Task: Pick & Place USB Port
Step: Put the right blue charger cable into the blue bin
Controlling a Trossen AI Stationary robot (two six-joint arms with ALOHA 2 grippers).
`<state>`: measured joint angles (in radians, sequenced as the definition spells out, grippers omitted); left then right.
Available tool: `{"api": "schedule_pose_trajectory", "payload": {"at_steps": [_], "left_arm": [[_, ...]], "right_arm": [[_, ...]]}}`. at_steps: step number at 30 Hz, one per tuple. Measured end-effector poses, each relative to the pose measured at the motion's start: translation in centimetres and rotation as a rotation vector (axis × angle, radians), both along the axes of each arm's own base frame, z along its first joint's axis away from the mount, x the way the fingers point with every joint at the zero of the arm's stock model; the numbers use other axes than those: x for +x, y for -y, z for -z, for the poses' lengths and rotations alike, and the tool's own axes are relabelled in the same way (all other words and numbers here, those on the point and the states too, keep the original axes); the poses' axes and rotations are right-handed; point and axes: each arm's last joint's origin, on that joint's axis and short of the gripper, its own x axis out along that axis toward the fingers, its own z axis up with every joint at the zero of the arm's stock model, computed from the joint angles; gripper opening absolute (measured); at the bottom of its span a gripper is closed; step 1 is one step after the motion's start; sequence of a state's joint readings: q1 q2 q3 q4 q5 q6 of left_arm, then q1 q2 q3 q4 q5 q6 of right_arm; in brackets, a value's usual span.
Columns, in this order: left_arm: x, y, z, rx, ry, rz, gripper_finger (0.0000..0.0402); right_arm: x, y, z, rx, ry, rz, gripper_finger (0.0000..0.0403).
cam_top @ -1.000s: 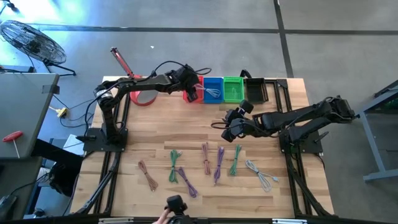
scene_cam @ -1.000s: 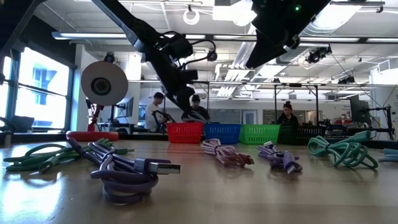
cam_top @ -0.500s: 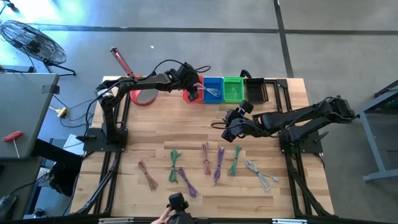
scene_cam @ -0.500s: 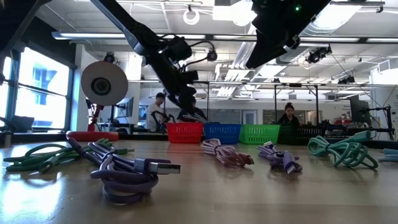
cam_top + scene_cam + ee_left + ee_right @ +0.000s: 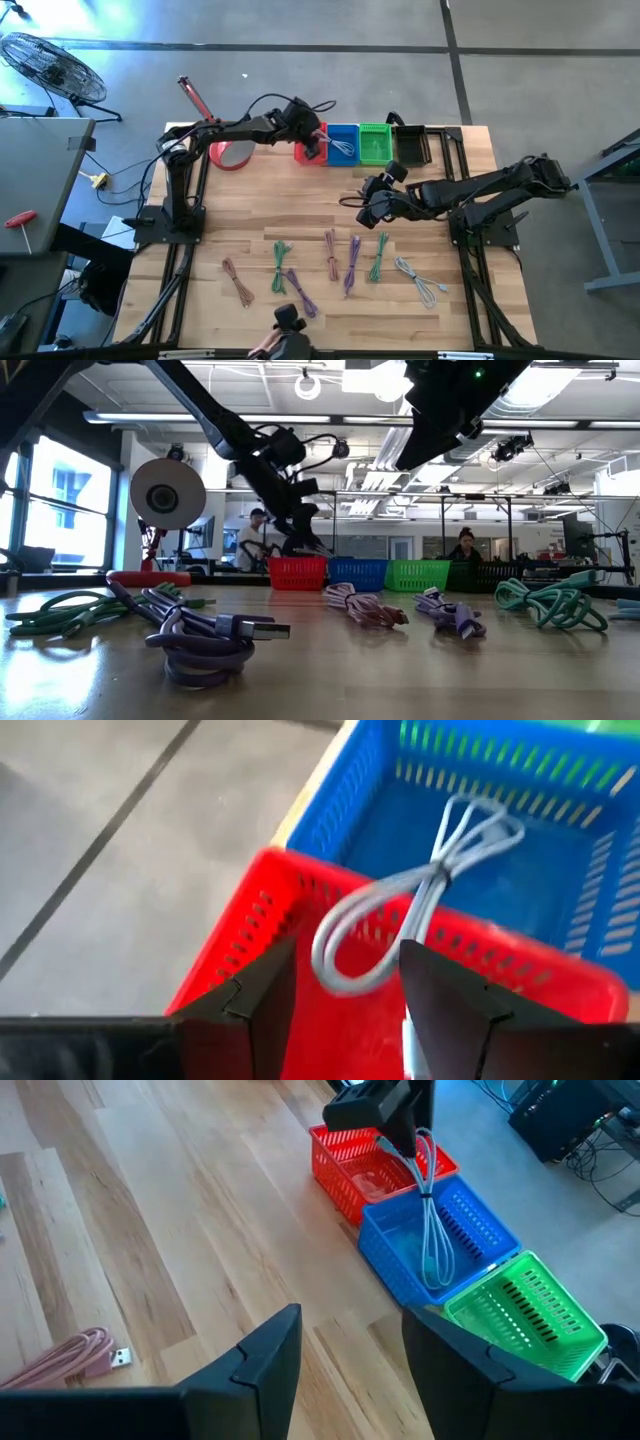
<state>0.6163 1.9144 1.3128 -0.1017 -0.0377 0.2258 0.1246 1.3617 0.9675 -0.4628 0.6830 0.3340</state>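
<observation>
A grey USB cable bundle (image 5: 440,870) lies in the blue basket (image 5: 600,870), and its near loop (image 5: 335,955) reaches over the wall shared with the red basket (image 5: 250,920). My left gripper (image 5: 312,140) hovers open above the red basket at the table's far edge. In the left wrist view that loop shows in the gap between the fingers. From the right wrist view the cable (image 5: 432,1230) slants down from below the left gripper (image 5: 400,1135) into the blue basket. My right gripper (image 5: 366,208) waits open above the table's middle.
A green basket (image 5: 375,143) and a black one (image 5: 411,145) continue the row at the far edge. A red ring (image 5: 230,155) lies left of it. Several cable bundles lie near the near edge, among them brown (image 5: 238,280), purple (image 5: 352,265) and grey (image 5: 420,280). A person's hand (image 5: 268,346) shows below.
My left gripper has drawn back a little toward the table's far left, away from the blue basket. The grey cable has stayed in place across the baskets.
</observation>
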Motion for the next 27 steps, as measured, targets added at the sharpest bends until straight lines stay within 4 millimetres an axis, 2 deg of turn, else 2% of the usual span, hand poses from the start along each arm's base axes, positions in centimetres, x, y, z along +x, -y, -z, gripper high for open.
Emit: {"api": "schedule_pose_trajectory", "payload": {"at_steps": [4,8,10,20,27], "left_arm": [[0.3,-0.1,-0.4,0.016,0.052,0.023,0.0118],[0.3,-0.1,-0.4,0.014,0.055,0.031,0.0034],[0.3,-0.1,-0.4,0.016,0.047,0.029,0.0010],[0.2,0.0,-0.8,0.037,0.039,0.007,0.0001],[-1.1,0.2,-1.6,0.098,-0.093,-0.134,0.0001]], "right_arm": [[0.0,0.0,0.0,-0.002,-0.002,0.001,0.0167],[0.0,0.0,0.0,-0.002,-0.005,0.002,0.0167],[-0.1,0.0,0.1,-0.002,-0.008,0.002,0.0167],[-0.1,0.0,0.1,0.002,-0.018,0.002,0.0167],[-0.2,0.0,0.2,0.002,-0.024,0.002,0.0167]]}}
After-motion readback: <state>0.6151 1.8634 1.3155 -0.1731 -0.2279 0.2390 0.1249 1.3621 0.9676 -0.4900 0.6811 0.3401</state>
